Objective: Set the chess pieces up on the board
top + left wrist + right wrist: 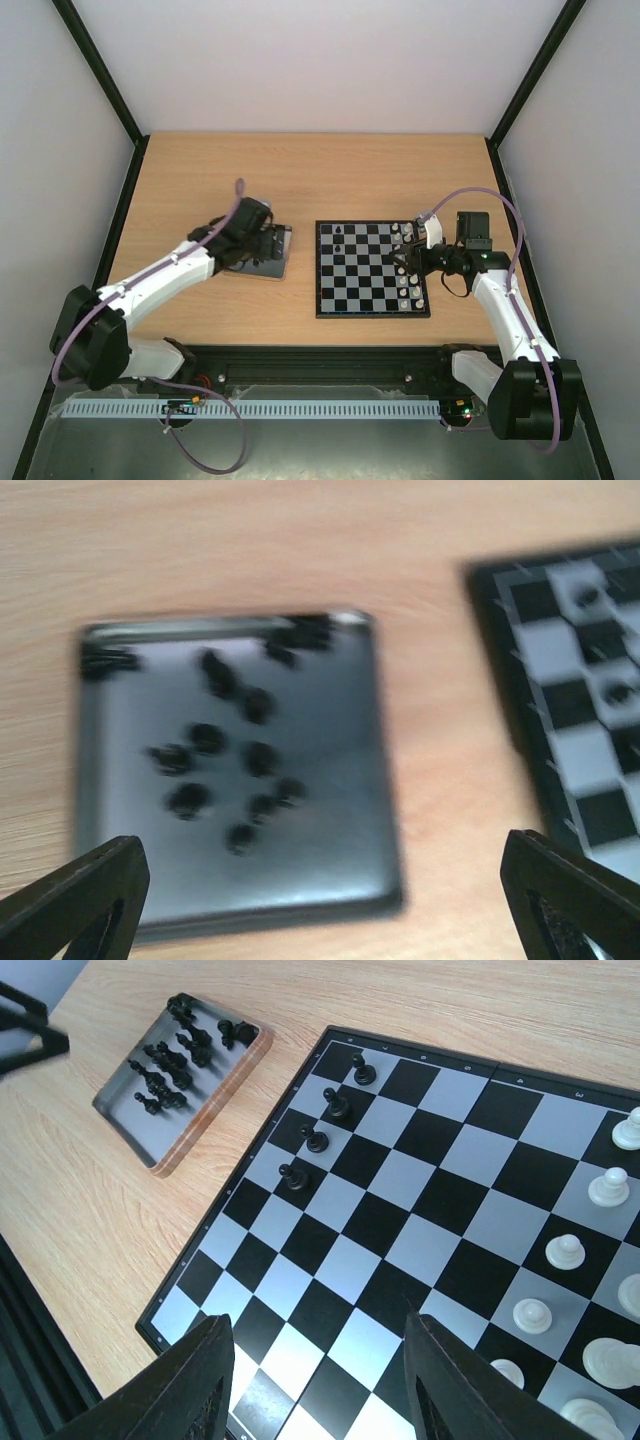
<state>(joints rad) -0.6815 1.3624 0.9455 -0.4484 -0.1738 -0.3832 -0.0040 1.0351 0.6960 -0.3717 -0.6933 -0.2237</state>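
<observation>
We see the left claw (322,852) spread wide and empty above a grey metal tray (330,780), where about a dozen black chess pieces (207,738) lie scattered, blurred. The tray sits on the worktop (200,180) at 9 o'clock from the chessboard (400,1180), near it but not touching. Four black pieces stand in a row along the board edge that faces the tray. White pieces (565,1250) fill the board's 3 o'clock side. There the right claw (318,1360) hangs over the squares, parted and holding nothing.
</observation>
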